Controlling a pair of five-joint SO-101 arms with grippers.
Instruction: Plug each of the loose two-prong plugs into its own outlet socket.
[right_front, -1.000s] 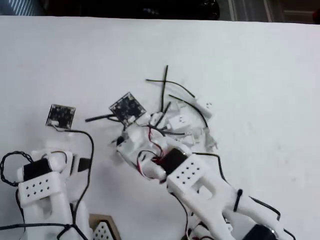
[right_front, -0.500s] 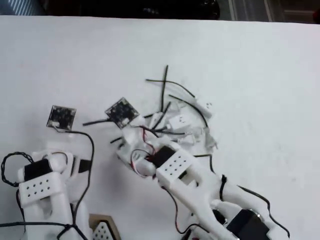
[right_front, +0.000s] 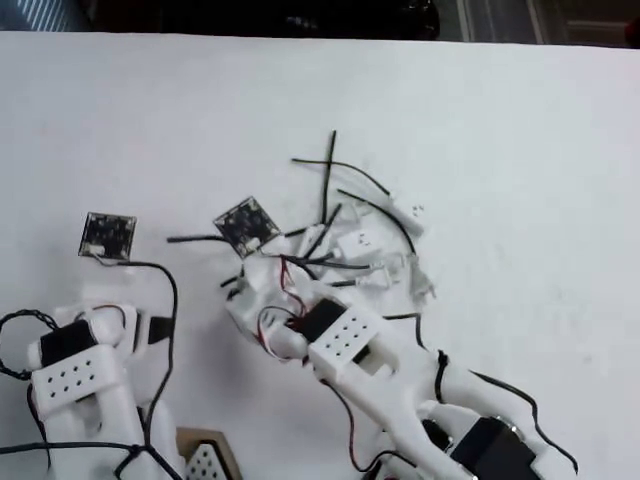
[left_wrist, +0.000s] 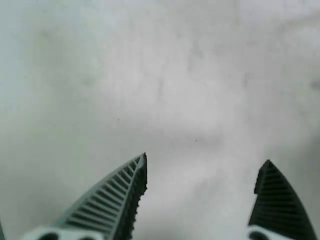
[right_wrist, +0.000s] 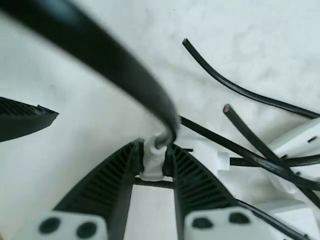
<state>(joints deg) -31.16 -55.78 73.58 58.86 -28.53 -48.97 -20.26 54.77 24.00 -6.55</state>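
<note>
Two black square circuit boards lie on the white table, one (right_front: 107, 236) at the left and one (right_front: 247, 224) near the middle. Loose white plugs (right_front: 362, 241) with black cords (right_front: 330, 170) lie tangled right of the middle board. My right gripper (right_wrist: 154, 152) is shut on a small white plug (right_wrist: 151, 161), whose thick black cord (right_wrist: 100, 55) arches up over the fingers. In the high view this gripper (right_front: 238, 288) sits just below the middle board. My left gripper (left_wrist: 205, 170) is open over bare table, nothing between its fingers; the left arm (right_front: 70, 370) stands below the left board.
A black cable (right_front: 168, 310) runs from the left board down past the left arm. A brown piece (right_front: 200, 455) lies at the front edge between the arms. More white plug parts (right_front: 405, 212) and cords lie right of centre. The table's far half (right_front: 450, 90) is bare.
The right arm has swung left, closer to the middle board, which shifted slightly. The left board has slid left, and the left arm has moved a little left with it.
</note>
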